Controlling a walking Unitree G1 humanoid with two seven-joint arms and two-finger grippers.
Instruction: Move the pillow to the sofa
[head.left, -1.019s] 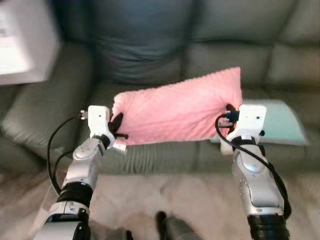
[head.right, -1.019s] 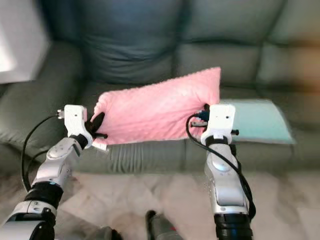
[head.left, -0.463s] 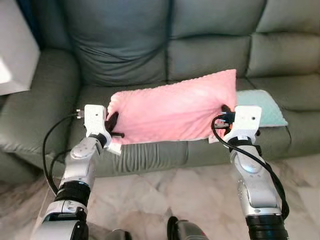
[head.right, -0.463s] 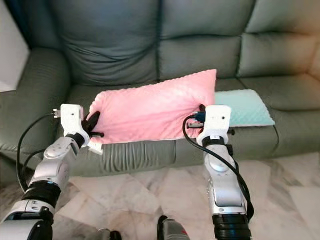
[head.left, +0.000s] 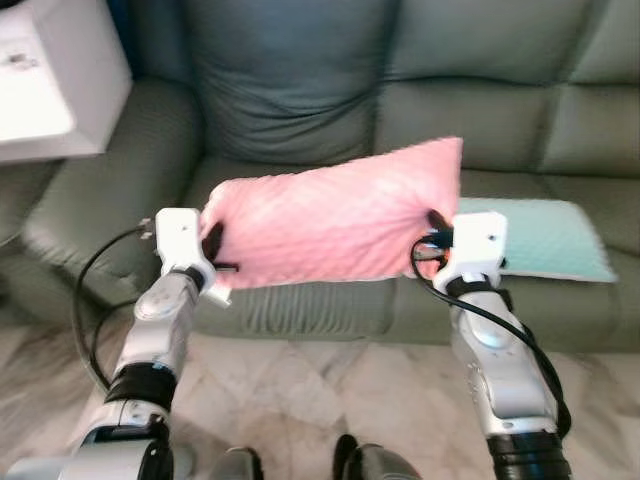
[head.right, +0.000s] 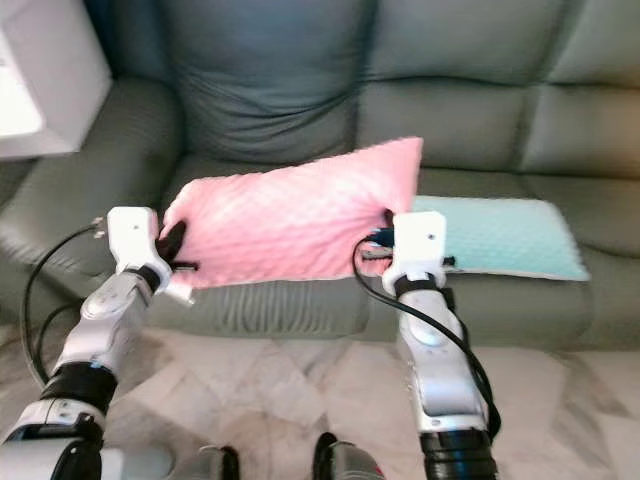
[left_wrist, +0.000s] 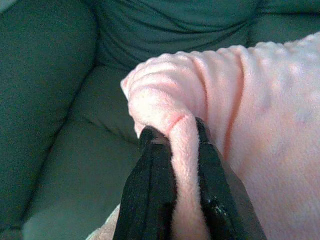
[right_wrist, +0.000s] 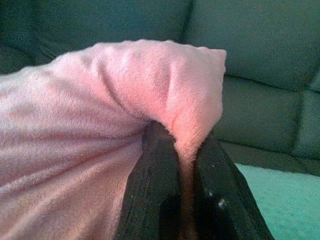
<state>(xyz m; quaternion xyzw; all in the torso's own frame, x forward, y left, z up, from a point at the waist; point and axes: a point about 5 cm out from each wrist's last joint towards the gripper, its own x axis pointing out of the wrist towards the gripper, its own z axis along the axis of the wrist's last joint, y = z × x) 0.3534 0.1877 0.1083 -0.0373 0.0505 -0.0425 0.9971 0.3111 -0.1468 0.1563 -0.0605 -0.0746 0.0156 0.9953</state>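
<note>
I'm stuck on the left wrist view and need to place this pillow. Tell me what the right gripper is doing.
Observer: The right gripper is shut on the pillow's other end, fabric pinched between its fingers.
Operator: Give me the pillow's height against the sofa.
Observer: It hangs in the air in front of the sofa, stretched between the right and the left gripper, its right end higher.
Operator: Report anything already on the seat.
Observer: A mint cushion lies on the seat to the right, behind the right gripper.
</note>
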